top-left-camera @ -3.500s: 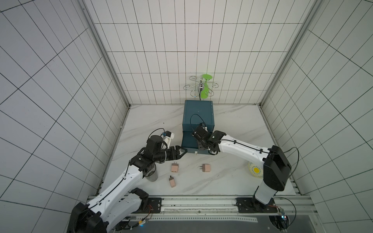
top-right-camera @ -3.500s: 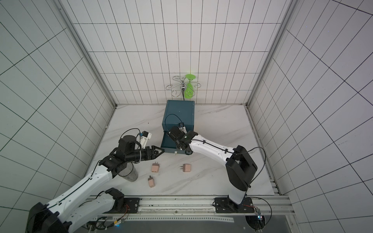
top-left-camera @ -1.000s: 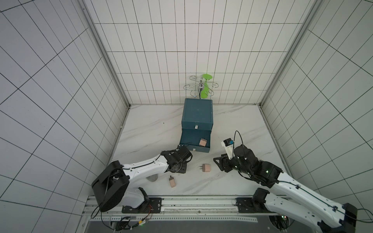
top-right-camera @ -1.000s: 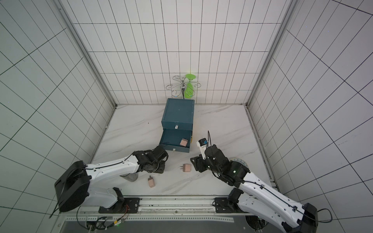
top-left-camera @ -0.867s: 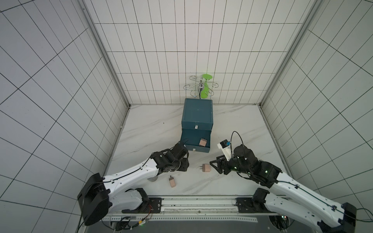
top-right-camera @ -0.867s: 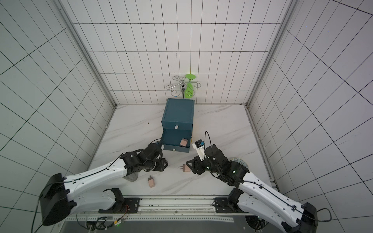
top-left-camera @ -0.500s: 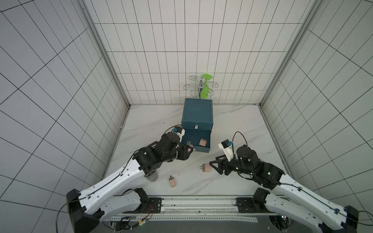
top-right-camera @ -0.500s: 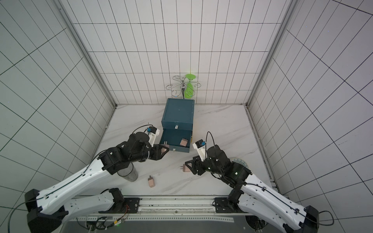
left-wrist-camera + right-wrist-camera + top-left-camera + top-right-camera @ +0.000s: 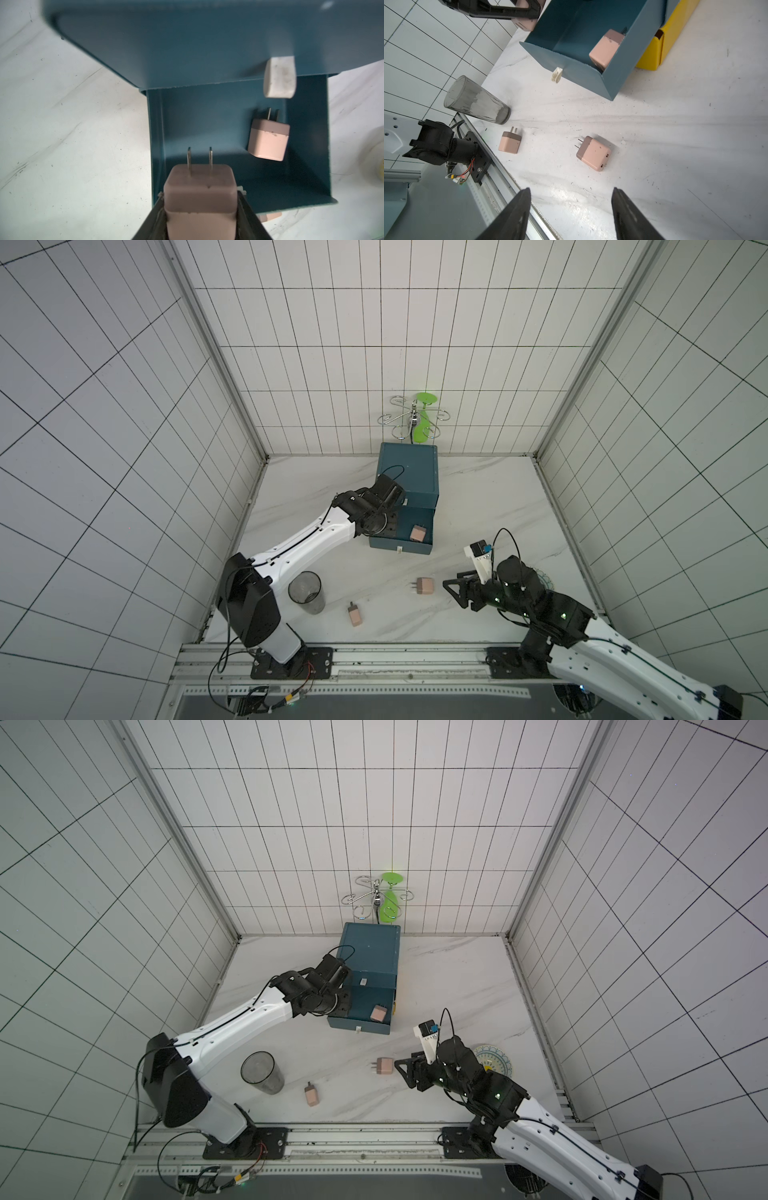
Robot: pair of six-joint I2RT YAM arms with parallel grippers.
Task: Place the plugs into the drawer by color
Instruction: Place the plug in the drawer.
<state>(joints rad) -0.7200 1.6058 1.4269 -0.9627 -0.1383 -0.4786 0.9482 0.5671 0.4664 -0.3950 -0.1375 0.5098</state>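
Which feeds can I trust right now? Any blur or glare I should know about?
Left wrist: the held plug looks soft, the cabinet smeared, the drawer's plug fairly clear. Right wrist: table plugs crisp, glare on the marble tabletop. Both top views: even light, plugs tiny.

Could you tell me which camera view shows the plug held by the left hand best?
The left wrist view: the held plug fills the foreground, with both prongs and its two-tone body clear. The right wrist view catches only part of the plug. In both top views the left arm hides it.
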